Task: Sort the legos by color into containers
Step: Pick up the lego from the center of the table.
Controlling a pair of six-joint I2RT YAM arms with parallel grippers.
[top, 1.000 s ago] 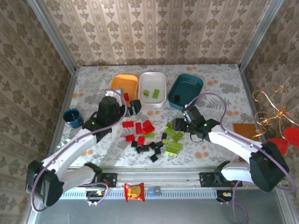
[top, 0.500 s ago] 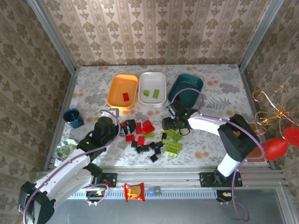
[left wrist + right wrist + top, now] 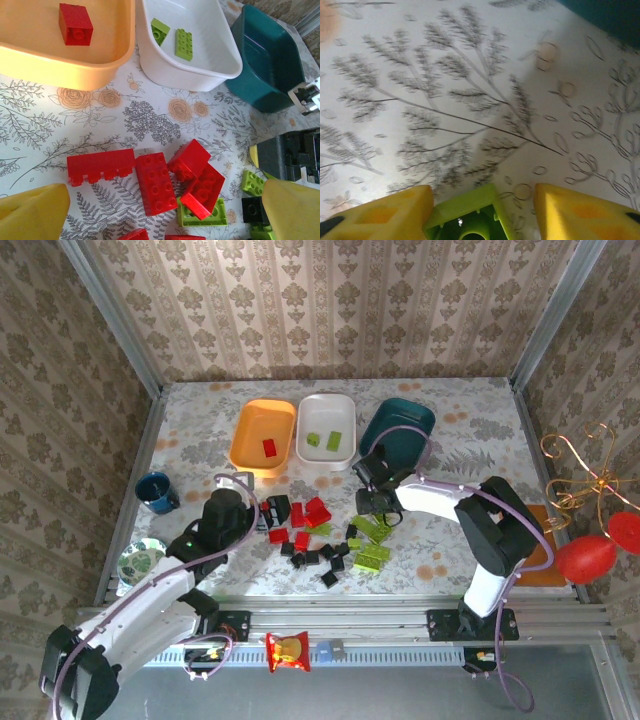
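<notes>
Wide-spread left fingers [image 3: 272, 512]; right fingers [image 3: 378, 502] bracketing one lime lego [image 3: 465, 210].
The left fingers hang open with four red legos [image 3: 155, 182] between them. Beyond their tips, the orange tray [image 3: 30, 57] holds one red brick [image 3: 75, 23], the white tray [image 3: 200, 77] two green bricks [image 3: 183, 44], the teal tray [image 3: 270, 65] alongside. The right fingers stand apart, the lime lego touching one finger only.

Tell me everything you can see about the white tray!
The white tray is a shallow, rounded rectangle that looks like smooth, glossy plastic, with sloping walls and a thick rim. It sits flat on the flowery table at the far side, the middle one of three, with the orange tray close on its left and the dark teal tray close on its right. Two lime green bricks lie inside it, a little apart from each other.
</notes>
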